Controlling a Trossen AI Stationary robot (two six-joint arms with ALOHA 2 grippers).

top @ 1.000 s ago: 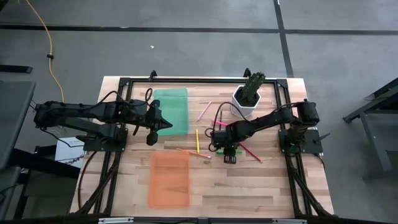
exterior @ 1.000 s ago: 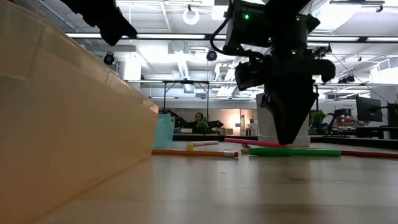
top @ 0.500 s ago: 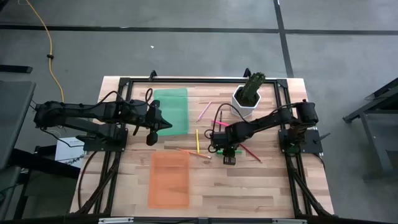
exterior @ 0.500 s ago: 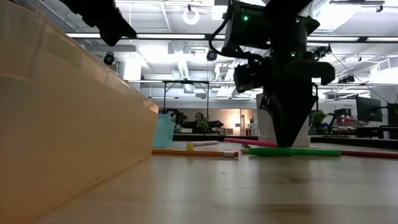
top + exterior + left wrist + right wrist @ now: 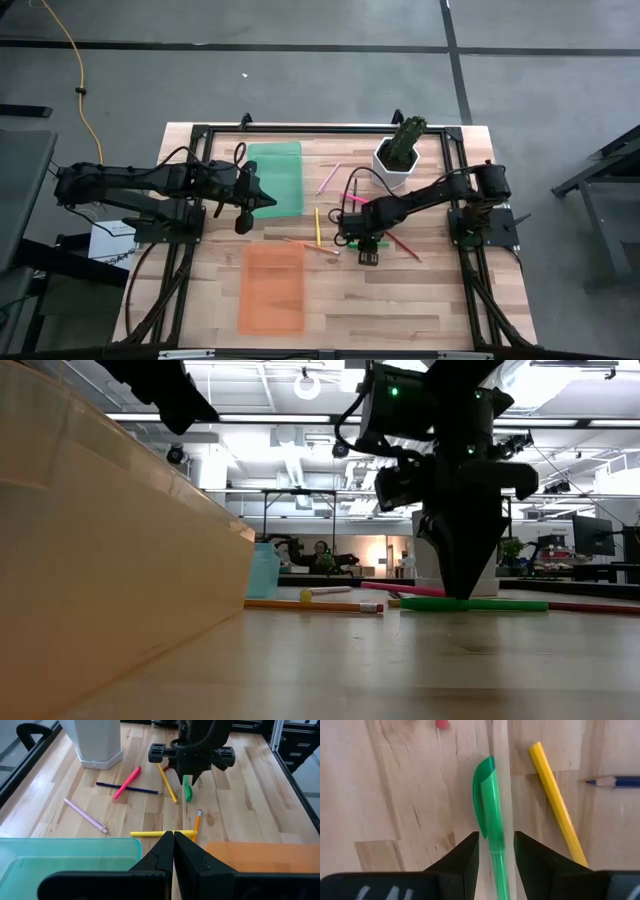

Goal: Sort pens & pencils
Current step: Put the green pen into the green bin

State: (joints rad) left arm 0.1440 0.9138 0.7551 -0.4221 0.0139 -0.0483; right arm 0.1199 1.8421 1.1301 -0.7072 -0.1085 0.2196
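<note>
On the left we see the left gripper (image 5: pixel 272 201), jaws pressed together on nothing, hovering at the edge of the translucent green plastic tray (image 5: pixel 283 160). Further right, the right gripper (image 5: pixel 458 595) stands straight down on the pale wooden worktop (image 5: pixel 420 290), its jaws spread just wide enough to straddle the glossy green plastic pen (image 5: pixel 491 840), one finger close on each side. That pen lies flat beside a yellow wooden pencil (image 5: pixel 557 810), its clip facing sideways.
</note>
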